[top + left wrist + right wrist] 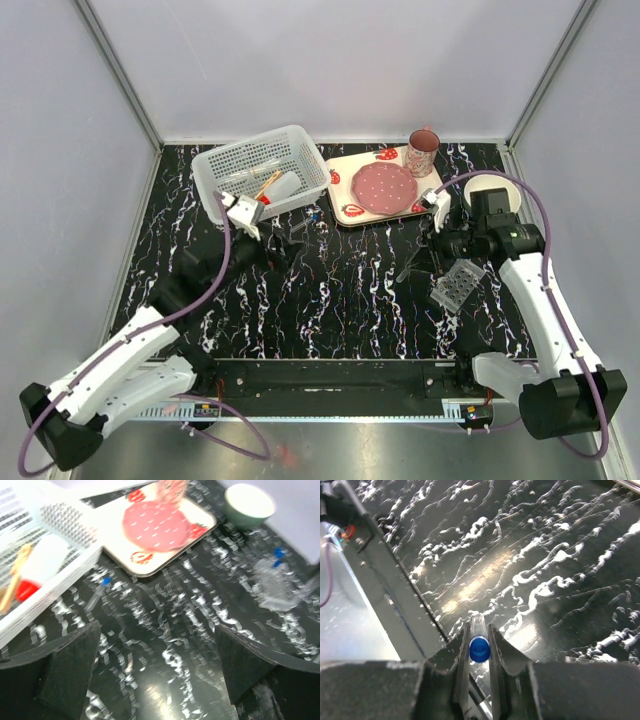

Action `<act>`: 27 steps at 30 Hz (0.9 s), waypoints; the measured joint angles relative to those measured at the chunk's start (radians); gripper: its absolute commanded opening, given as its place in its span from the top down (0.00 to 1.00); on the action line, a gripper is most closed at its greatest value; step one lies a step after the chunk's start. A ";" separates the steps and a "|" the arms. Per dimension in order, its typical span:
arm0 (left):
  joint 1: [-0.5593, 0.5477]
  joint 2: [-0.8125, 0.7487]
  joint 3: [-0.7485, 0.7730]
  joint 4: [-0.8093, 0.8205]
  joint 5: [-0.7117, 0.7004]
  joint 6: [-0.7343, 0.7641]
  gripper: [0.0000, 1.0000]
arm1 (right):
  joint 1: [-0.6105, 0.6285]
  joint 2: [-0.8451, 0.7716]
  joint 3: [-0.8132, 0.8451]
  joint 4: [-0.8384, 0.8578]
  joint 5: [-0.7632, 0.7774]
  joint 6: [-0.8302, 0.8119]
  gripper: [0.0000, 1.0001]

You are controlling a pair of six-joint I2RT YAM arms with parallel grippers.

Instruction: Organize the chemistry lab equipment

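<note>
Red-capped squeeze bottle (42,562) lies in basket (225,165); clear grid rack (457,285) on table (340,300); blue-capped vial (479,649) in right pincer (479,628).

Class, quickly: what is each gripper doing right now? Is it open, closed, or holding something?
Left gripper: open, holding nothing.
Right gripper: closed on a blue-capped vial.
</note>
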 measured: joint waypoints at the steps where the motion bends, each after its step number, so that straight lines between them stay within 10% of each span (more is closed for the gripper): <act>1: 0.036 -0.003 0.018 -0.049 0.011 0.015 0.01 | -0.003 -0.011 0.005 -0.013 0.043 -0.010 0.83; 11: 0.142 0.050 0.029 -0.406 0.037 0.144 0.01 | -0.123 -0.107 0.010 -0.082 0.354 -0.079 0.80; 27: 0.142 0.042 0.028 -0.446 0.037 0.166 0.01 | -0.179 -0.057 -0.195 0.112 0.572 -0.101 0.79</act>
